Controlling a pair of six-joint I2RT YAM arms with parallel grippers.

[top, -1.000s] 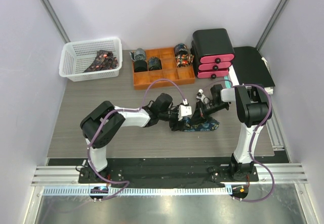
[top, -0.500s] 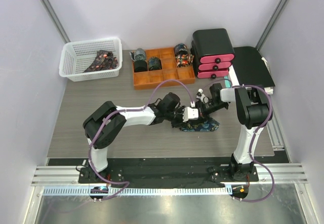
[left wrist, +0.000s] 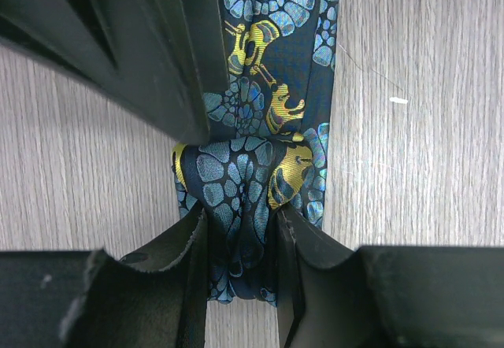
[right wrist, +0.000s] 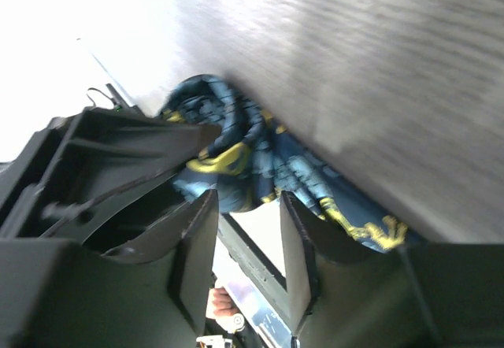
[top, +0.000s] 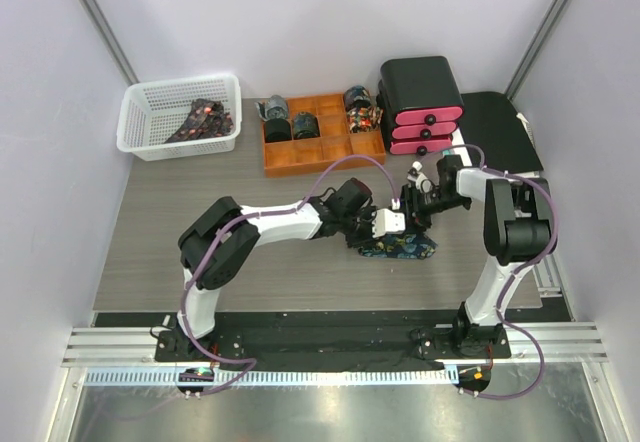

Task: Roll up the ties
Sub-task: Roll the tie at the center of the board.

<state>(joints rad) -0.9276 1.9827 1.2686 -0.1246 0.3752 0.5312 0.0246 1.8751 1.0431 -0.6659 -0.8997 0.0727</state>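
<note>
Top view: left gripper (top: 402,230) and right gripper (top: 417,212) meet over the tie (top: 400,251), lying left-right on the table (top: 180,232). Left wrist: jaws clamp its coil, strip trailing ahead. Right wrist: narrow jaws at fabric, grip unclear.

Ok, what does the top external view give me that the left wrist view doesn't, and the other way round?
Only top external: the white basket holding loose ties, the orange tray with rolled ties, and the pink drawer unit. Only left wrist: the left gripper pinching a bunched fold of the teal-gold tie, its pattern clear. Both: that tie lying on the grey wood table.
</note>
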